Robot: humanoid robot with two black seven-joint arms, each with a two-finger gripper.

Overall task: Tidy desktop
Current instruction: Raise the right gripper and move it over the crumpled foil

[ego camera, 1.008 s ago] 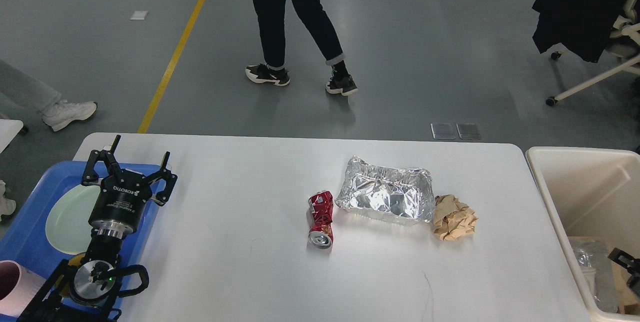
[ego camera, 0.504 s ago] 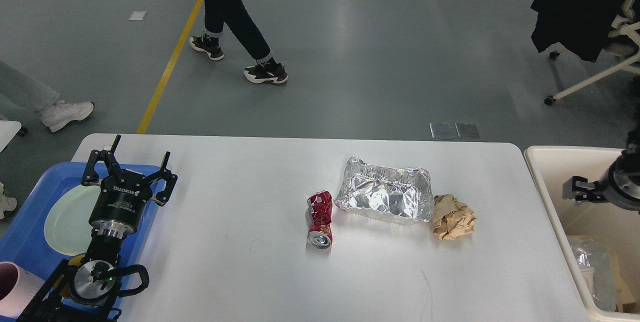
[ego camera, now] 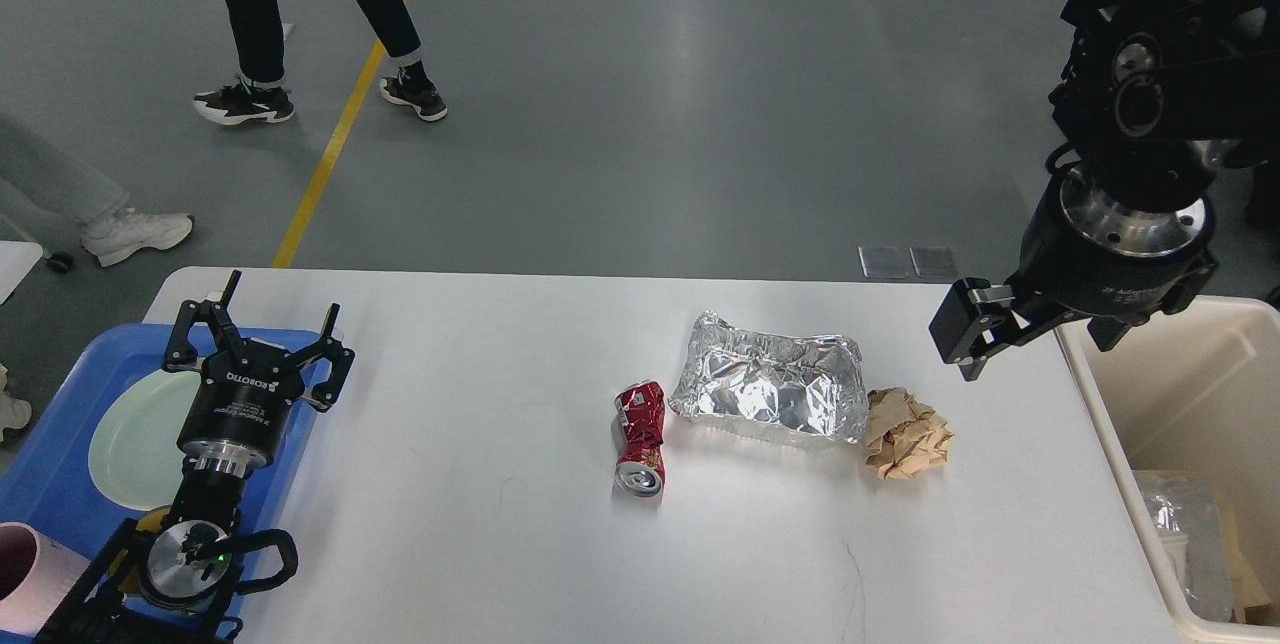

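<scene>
The white desktop [ego camera: 460, 514] carries three pieces of litter near its middle. A crushed red can [ego camera: 640, 439] lies on its side. Right of it sits a crumpled foil tray [ego camera: 770, 389], with a ball of brown paper [ego camera: 905, 434] touching the foil's right end. My left gripper [ego camera: 262, 324] stands open and empty over the right rim of the blue tray, far left of the litter. My right gripper [ego camera: 1035, 344] hangs open and empty over the table's right edge, up and to the right of the brown paper.
A cream bin [ego camera: 1100, 394] stands off the table's right end, with foil and paper scraps inside. The blue tray [ego camera: 60, 494] at the left holds a pale green plate [ego camera: 135, 434] and a pink cup [ego camera: 20, 574]. People walk on the floor beyond.
My right arm has risen out of the bin and swung up and left to the table's right edge. The left arm is still. The walking person has moved left.
</scene>
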